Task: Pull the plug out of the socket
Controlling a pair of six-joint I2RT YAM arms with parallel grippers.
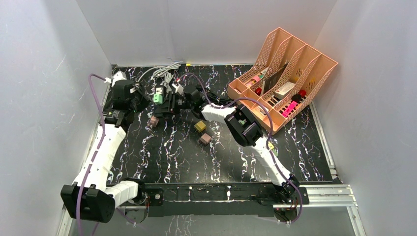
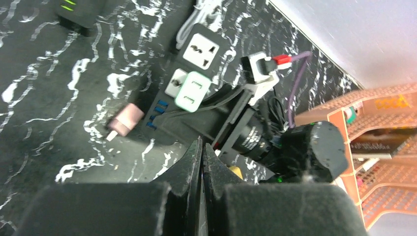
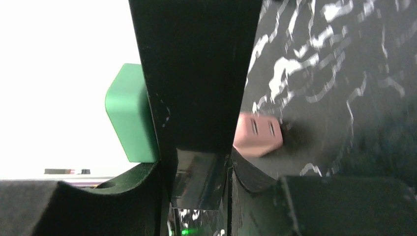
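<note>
Surface (image 1: 167,157): black with white marbling, walled in white.

Power strip (image 2: 162,105): black body, white socket faces, blue ports at its near end. It lies at the far left of the surface, between the two tools. White cables (image 1: 160,71) bunch just beyond it against the far wall.

Plug (image 2: 193,92): a squarish block, pale green shell with a white face marked by two short slots. It is seated in the second socket of the strip, flush against the white face and upright on it. The neighbouring socket toward the far wall is bare. From overhead the plug shows as a small green square on the strip's left part.

Right tool (image 1: 183,101): reaches in from the right, fingers clamped on the black body of the power strip. In its own camera the strip fills the gap between the fingers, with the green shell showing just to the left.

Left tool (image 2: 202,147): fingers pressed together, holding nothing. It sits just left of the strip, apart from the plug.

Pink adapter (image 2: 125,120): lies on the surface beside the strip's near end; probably the same pink block seen in the right wrist view, though that frame is too cramped to be sure.

Orange file rack (image 1: 295,64): far right, well apart.
</note>
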